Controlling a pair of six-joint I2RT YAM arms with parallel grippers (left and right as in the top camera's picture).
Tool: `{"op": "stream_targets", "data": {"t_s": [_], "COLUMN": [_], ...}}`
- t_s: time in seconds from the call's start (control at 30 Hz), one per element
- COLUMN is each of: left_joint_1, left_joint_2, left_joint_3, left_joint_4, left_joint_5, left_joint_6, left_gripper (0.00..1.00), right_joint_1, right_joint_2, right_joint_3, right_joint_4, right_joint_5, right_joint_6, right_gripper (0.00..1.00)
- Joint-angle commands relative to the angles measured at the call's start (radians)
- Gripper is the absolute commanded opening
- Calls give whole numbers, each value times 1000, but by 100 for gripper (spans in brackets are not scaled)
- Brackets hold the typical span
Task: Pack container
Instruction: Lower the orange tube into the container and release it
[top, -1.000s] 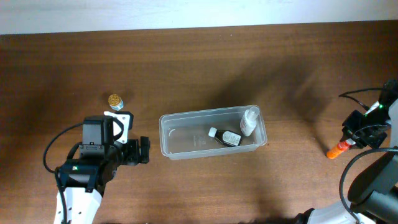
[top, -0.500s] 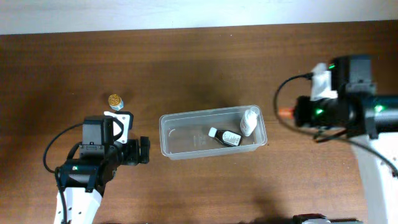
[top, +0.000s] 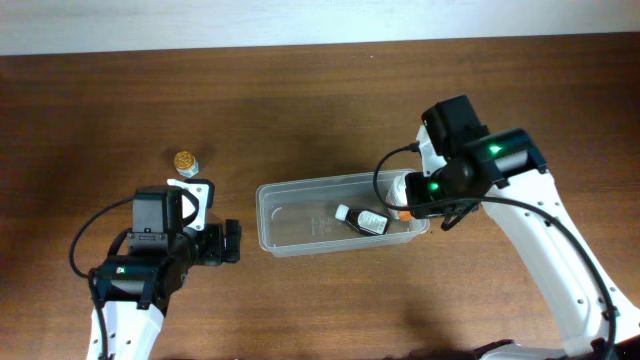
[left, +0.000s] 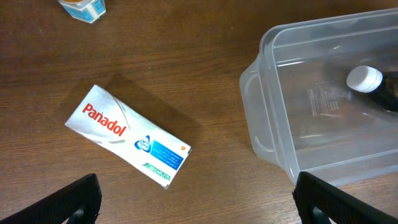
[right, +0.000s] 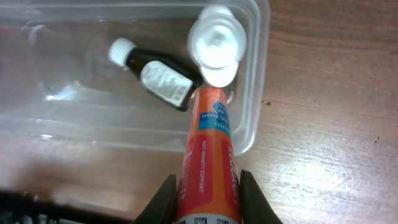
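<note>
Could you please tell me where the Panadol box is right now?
In the left wrist view, the Panadol box lies flat on the table, left of the container, ahead of the open left gripper.

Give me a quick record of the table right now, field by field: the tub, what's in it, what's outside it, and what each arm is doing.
container: clear tub, mid-table, no lid on
inside: dark bottle with white cap, lying flat; white bottle standing at the right end
right tool: shut on orange tube, tip over the tub's right end beside the white bottle
left tool: open, holding nothing, left of the tub
outside: Panadol box and gold-lidded jar, both left of the tub
</note>
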Motion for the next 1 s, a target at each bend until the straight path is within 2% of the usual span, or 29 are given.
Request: {"op": "stream_targets", "data": {"t_s": [0.0, 0.23, 0.27, 0.33, 0.5, 0.63, 0.77, 0.83, 0.9, 0.93, 0.97], "left_joint_1": [7, 7, 7, 7, 7, 7, 7, 7, 7, 7, 7], "left_joint_2": [0, 0, 0, 0, 0, 0, 0, 0, 0, 0, 1], "left_joint_3": [19, 19, 19, 19, 19, 19, 19, 19, 19, 19, 19], "left_joint_4": [2, 2, 2, 2, 2, 2, 2, 4, 4, 4, 3], "left_joint_5": [14, 14, 14, 14, 14, 14, 14, 14, 14, 10, -51], "left_joint_6": [-10, -10, -10, -10, -10, -10, -10, -10, -10, -19, -105], "left_gripper": [99, 99, 99, 99, 99, 99, 99, 99, 100, 99, 99], "right_joint_1": [8, 8, 8, 8, 8, 8, 6, -13, -75, -108, -154], "right_joint_2": [5, 9, 11, 11, 11, 4, -90, -158, -243, -265, -285], "right_joint_3": [-57, -190, -207, -214, -214, -197, -110, -77, -68, -68, -68], "right_joint_4": [42, 155, 173, 185, 207, 222, 208, 216, 229, 222, 203], "right_joint_5": [42, 42, 42, 42, 41, 62, 157, 179, 177, 177, 177], "right_joint_6": [23, 22, 22, 22, 18, 11, 16, 23, 23, 22, 21], "right_gripper": [9, 10, 12, 31, 40, 44, 49, 57, 79, 82, 86]}}
